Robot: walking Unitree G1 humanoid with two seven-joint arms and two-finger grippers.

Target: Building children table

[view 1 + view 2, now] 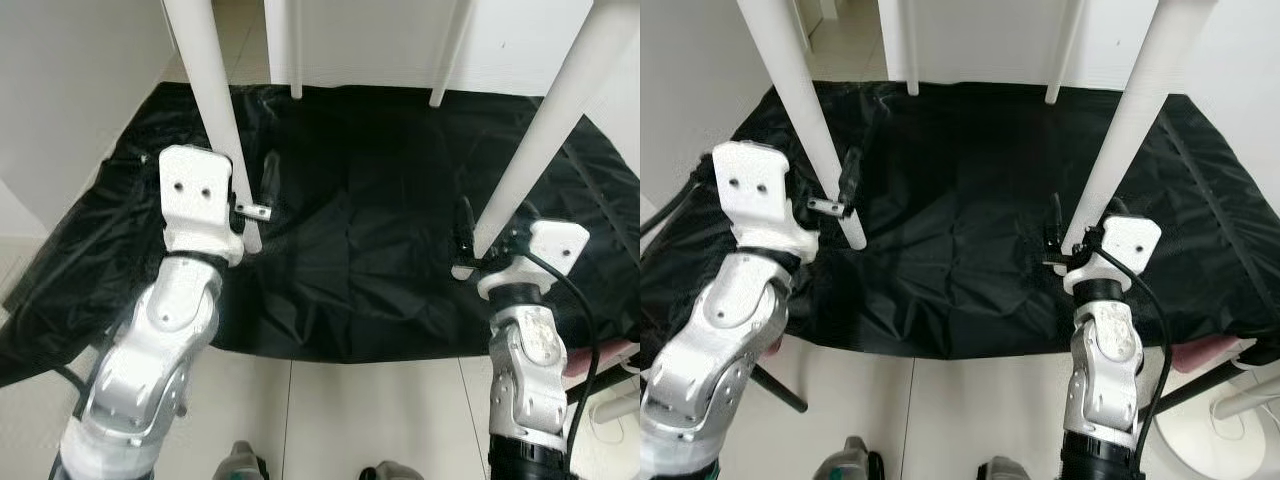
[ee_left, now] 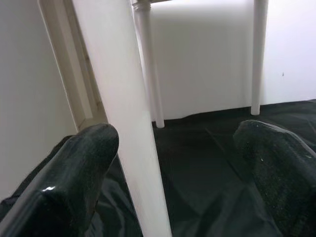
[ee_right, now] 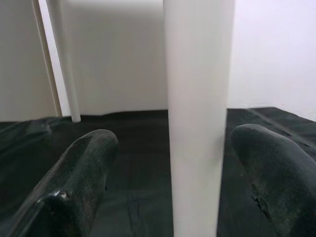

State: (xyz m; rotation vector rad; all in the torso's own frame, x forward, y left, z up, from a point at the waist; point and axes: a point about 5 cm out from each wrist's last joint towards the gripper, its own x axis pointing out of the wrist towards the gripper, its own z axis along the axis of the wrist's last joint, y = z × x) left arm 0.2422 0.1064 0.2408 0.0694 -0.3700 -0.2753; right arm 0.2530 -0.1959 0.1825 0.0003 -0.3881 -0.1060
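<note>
White legs of the children's table [image 1: 215, 95] stand on the black sheet [image 1: 360, 250], the 2 near ones toward its front edge and the 2 far ones [image 1: 296, 50] at its back edge by the wall. You have a gripper at each near leg. To do this step well, close both sides evenly and low, and keep the legs vertical so the table does not twist. Your left gripper [image 2: 168, 163] is spread wide with its leg [image 2: 123, 113] between the fingers, close to 1 finger [image 2: 79, 168], not clamped. Your right gripper [image 3: 173, 168] is equally wide, its leg [image 3: 197, 113] between the fingers, close to the right one, gripping nothing.
</note>
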